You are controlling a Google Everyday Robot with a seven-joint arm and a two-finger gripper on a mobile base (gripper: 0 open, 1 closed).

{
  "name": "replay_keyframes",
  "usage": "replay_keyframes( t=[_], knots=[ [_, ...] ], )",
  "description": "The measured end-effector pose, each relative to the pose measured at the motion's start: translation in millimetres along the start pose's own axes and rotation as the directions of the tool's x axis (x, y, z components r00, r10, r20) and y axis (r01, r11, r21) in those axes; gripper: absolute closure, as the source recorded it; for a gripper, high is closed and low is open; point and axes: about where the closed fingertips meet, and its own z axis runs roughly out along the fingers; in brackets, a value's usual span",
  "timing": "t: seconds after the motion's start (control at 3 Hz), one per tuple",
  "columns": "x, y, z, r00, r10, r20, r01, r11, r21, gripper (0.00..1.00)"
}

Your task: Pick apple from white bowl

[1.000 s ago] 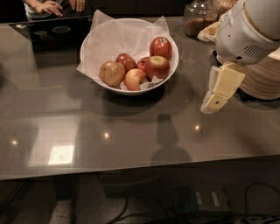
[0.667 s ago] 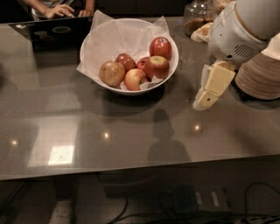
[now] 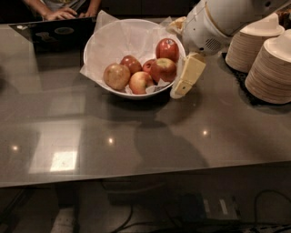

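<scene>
The white bowl, lined with crinkled white paper, stands at the back middle of the grey table. The apple, large, pale and golden-tan, lies at the bowl's left front. Shiny red apples and a smaller yellow-red apple lie to its right. My gripper, cream-coloured, hangs from the white arm just outside the bowl's right rim, tip pointing down and left, well above the table. It is well to the right of the apple and holds nothing that I can see.
Two stacks of beige paper plates stand at the right, behind the arm. A dark laptop with a person's hands is at the back left. The table's front edge runs across the lower view.
My gripper has moved left, from beside the plate stacks to the bowl's right rim. The bowl and the apples have not moved.
</scene>
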Motion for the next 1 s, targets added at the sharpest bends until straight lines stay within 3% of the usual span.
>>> replay_keyframes(
  t=[0.67,1.0],
  knots=[
    [-3.3,-4.3,4.3,1.0,-0.014,0.016,0.014,0.9999,0.008,0.0],
    [-16.1,-15.8,18.8,0.996,-0.066,0.052,0.065,0.9977,0.019,0.0]
  ],
)
